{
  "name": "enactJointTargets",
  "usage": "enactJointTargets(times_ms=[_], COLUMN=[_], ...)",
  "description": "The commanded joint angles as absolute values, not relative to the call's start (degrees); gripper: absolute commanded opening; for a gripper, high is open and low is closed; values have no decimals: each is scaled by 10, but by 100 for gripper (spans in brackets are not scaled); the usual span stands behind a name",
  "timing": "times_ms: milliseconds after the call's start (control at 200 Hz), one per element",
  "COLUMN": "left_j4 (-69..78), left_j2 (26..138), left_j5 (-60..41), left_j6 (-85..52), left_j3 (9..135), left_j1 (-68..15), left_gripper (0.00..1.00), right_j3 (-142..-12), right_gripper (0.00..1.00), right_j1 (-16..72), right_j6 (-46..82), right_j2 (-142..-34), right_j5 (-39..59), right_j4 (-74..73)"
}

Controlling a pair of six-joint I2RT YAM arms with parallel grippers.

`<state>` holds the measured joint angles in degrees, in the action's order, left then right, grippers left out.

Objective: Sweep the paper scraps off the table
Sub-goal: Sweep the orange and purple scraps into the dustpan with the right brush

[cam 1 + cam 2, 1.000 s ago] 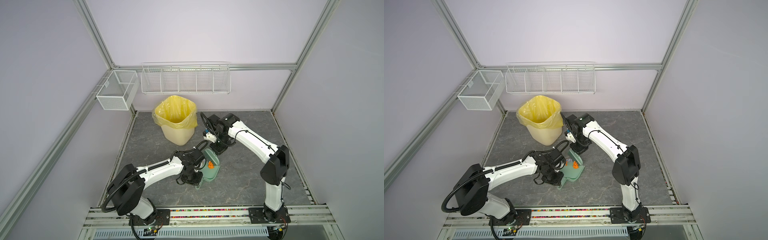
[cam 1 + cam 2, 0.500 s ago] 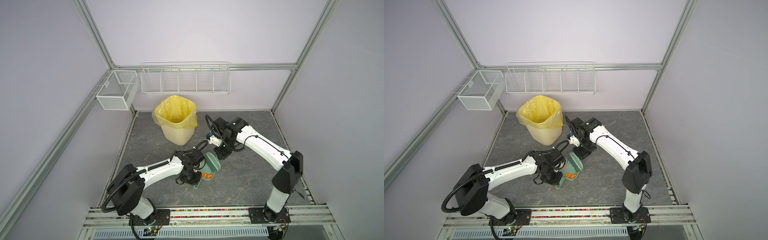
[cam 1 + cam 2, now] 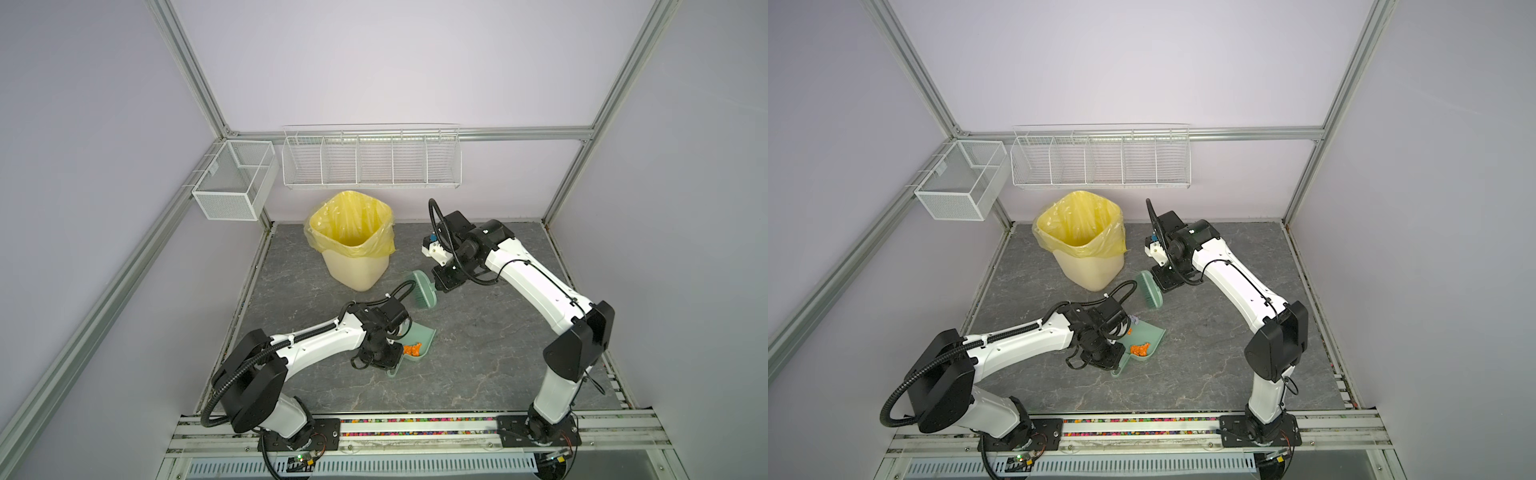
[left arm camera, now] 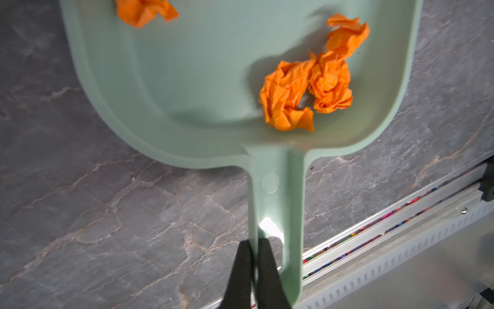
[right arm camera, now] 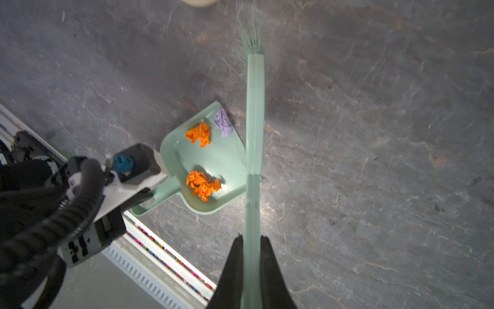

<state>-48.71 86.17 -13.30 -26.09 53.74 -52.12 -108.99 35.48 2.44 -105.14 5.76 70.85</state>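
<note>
On the left, the left hand [image 4: 255,246] is clamped tight on the dustpan [image 4: 213,80] handle. The scraps [image 4: 302,88] sit inside the pan, one lavender wad right at its lip. The bench [image 3: 478,332] looks swept clean. Over right, the right hand [image 5: 251,240] pinches the brush [image 5: 255,120] handle. Left to do, I'd say: tip the pan into the bin [image 3: 353,241].

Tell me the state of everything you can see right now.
paper scraps, crumpled, in the dustpan, lavender one at its lip
dustpan, held by its handle
brush, held, apart from dustpan
left claw, shut on dustpan
right claw, shut on brush
bin, upright, open, bag-lined
</note>
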Motion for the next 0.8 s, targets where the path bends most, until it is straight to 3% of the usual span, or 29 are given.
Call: enactJointTargets(times_ms=[0,445,795], left_j4=[-478,-466,-484], left_j2=[861,878,883], left_j5=[-144,-140,-122], left_j6=[-268,-267,-251], left_j3=[531,535,551], left_j1=[-518,-518,-518], left_gripper=[0,0,0], right_j3=[-1112,-1101,-974], right_gripper=[7,7,7], right_j1=[355,389,428], right_j6=[36,32,61], right_j2=[-1099,-1134,-1019], right_j5=[69,112,136], right_j4=[683,674,659])
